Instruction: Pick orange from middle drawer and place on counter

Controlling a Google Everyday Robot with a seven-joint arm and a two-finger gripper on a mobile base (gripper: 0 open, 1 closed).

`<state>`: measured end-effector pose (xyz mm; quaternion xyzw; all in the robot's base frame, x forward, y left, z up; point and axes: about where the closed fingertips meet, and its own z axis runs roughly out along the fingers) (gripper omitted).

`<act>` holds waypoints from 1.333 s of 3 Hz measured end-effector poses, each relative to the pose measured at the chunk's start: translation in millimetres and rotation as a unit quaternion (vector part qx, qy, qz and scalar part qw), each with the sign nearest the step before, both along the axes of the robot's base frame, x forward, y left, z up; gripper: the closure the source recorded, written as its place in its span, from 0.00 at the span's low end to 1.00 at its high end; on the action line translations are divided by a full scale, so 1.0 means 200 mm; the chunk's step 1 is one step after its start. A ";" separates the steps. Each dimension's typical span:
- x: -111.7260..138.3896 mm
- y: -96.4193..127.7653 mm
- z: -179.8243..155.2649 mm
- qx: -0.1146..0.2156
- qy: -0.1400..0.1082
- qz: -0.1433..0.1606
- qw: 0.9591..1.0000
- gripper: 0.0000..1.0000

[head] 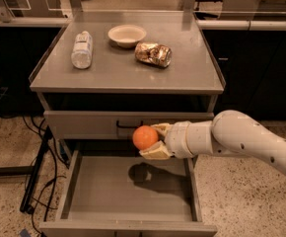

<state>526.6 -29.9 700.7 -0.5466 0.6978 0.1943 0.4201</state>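
Note:
The orange (145,137) is small, round and bright. My gripper (153,141) is shut on it, with pale fingers above and below the fruit. It is held in the air above the open middle drawer (113,191), in front of the grey drawer front with the black handle. The fruit's shadow lies on the drawer's bare floor. My white arm (241,142) reaches in from the right. The counter (123,75) is the flat grey top of the cabinet, above and behind the gripper.
On the counter lie a white bottle (82,49) on its side at the left, a white bowl (126,35) at the back middle and a gold-brown foil snack bag (153,54) to its right. Black cables (37,181) hang left of the cabinet.

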 end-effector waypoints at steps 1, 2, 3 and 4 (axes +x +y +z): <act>-0.05 -0.01 -0.02 -0.002 -0.002 0.002 1.000 1.00; -0.02 -0.01 0.12 -0.006 -0.028 0.006 1.000 1.00; 0.05 -0.03 0.34 -0.008 -0.065 0.008 0.998 1.00; 0.17 -0.05 0.53 -0.012 -0.088 0.011 0.996 1.00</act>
